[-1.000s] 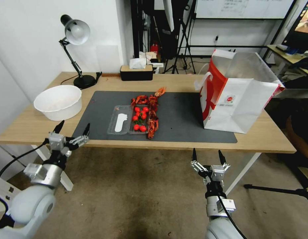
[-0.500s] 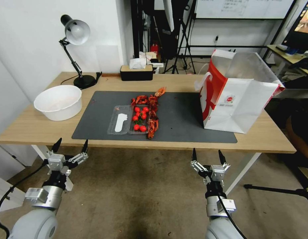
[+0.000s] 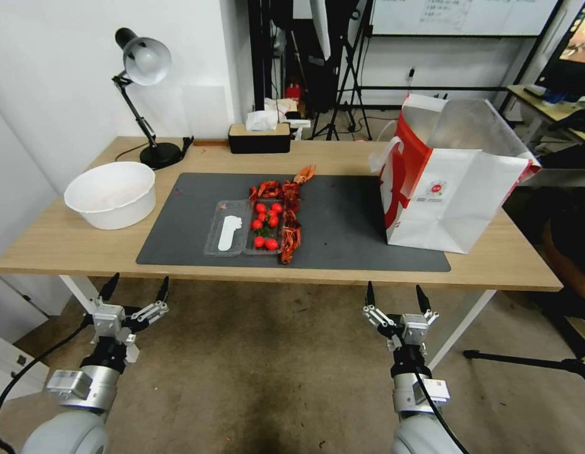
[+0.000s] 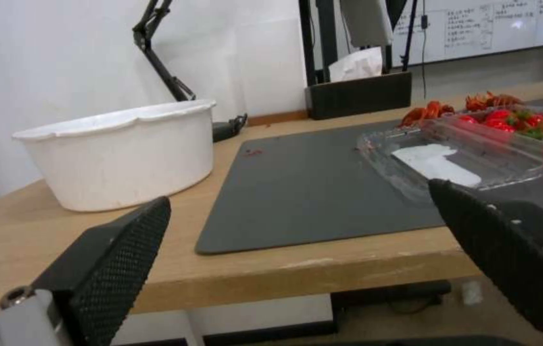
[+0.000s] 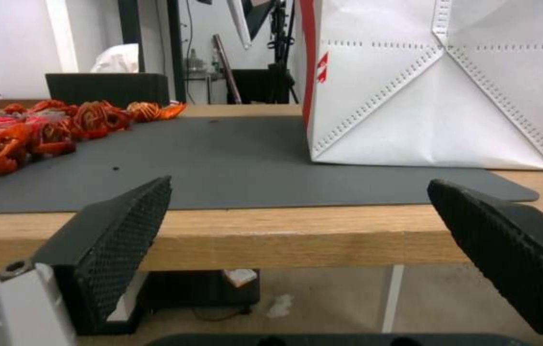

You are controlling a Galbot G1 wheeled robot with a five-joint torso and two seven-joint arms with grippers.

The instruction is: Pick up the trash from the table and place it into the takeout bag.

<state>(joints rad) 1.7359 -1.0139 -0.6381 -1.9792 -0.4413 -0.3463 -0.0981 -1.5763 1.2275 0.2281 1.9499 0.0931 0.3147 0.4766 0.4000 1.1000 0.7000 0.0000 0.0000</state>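
Observation:
On the table (image 3: 65,239), the dark grey mat (image 3: 349,221) bears the trash: a clear plastic tray (image 3: 232,236) with cherry tomatoes (image 3: 267,224) and a row of red crayfish shells (image 3: 291,214). The takeout bag (image 3: 456,189) stands open and upright on the mat's right end. A white bowl (image 3: 112,192) sits at the table's left. My left gripper (image 3: 136,280) hangs open below the front edge, facing the bowl (image 4: 124,154) and tray (image 4: 451,158). Also open and under the front edge, my right gripper (image 3: 394,287) faces the bag (image 5: 438,96) and shells (image 5: 60,125).
A black desk lamp (image 3: 144,63) and a dark tissue box (image 3: 259,135) stand along the table's far edge. A tripod leg (image 3: 525,362) lies on the floor at the right. Bare concrete floor stretches in front of the table.
My left gripper has dropped from the table's front edge to below it, still open. The right gripper and everything on the table have stayed put.

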